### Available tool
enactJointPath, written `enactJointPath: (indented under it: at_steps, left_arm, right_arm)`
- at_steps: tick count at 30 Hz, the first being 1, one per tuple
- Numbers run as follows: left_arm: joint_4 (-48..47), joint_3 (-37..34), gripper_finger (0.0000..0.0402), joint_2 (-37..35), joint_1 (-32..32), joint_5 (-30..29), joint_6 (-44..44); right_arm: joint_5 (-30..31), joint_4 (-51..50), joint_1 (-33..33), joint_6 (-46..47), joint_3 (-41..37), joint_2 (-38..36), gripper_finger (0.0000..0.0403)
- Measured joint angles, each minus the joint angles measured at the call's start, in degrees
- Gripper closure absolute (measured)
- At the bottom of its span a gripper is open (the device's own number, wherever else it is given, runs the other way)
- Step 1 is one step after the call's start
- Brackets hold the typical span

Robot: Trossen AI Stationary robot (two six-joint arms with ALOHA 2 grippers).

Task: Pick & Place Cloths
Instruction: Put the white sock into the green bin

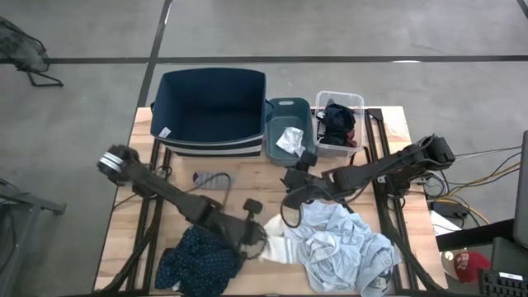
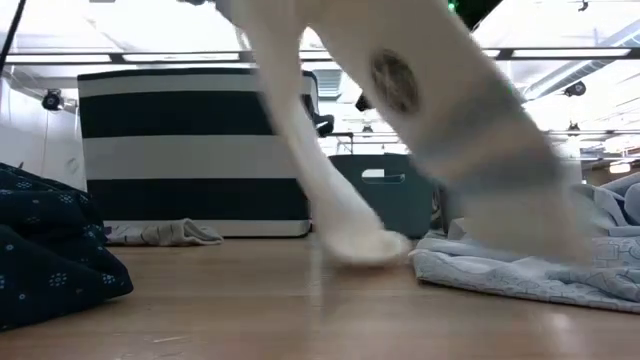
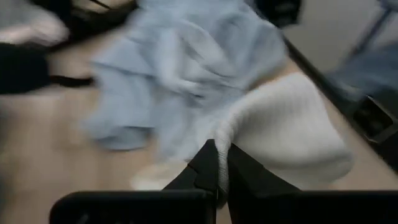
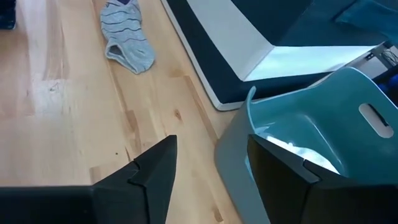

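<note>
White ribbed fabric, a soft white cloth point(image 3: 283, 134), is pinched between the closed fingers of the left gripper point(image 3: 219, 163), near the lower centre of the high view, where the piece point(image 1: 276, 245) sits at the left edge of a heap of light blue shirts point(image 1: 342, 247) in the lower right. In the low view the white cloth point(image 2: 340, 150) hangs blurred across the middle of the frame, its lower end close to the pale wooden table point(image 2: 300, 310). A dark navy dotted garment point(image 1: 198, 262) lies crumpled at the lower left of the high view. The right gripper point(image 1: 290, 178) sits at centre frame, just below a teal plastic bin point(image 1: 287, 109) holding a white piece point(image 1: 290, 139); its fingers point(image 4: 149, 171) are spread apart with nothing between them. A small grey striped sock point(image 1: 212, 178) lies in front of the large navy bin point(image 1: 210, 103) at upper centre. A clear plastic bin point(image 1: 338, 99) to the right holds black and maroon fabric point(image 1: 338, 122).
</note>
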Motion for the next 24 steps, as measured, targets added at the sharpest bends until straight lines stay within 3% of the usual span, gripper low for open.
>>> enactJointPath:
  at_steps: [6, 13, 20, 24]
  left_arm:
    - [-1.16, -5.01, 0.0389, -7.01, -0.52, -19.25, -3.55]
    - [0.66, -11.25, 0.0386, -9.7, -0.55, -31.98, -16.5]
    - [4.74, -11.36, 0.0385, -9.68, -0.57, -38.68, -17.38]
    - [4.72, -11.74, 0.0385, -9.66, -0.57, -39.86, -17.87]
  right_arm:
    - [-0.02, 1.79, 1.92, -0.19, 0.0, 0.0, 0.0227]
    - [-1.31, 5.97, 2.3, -0.4, 0.0, 0.0, 0.0246]
    - [-14.4, 9.74, 2.38, -4.75, 0.0, 0.0, 0.0264]
    - [-17.0, 11.16, 2.57, -4.79, 0.0, 0.07, 0.0276]
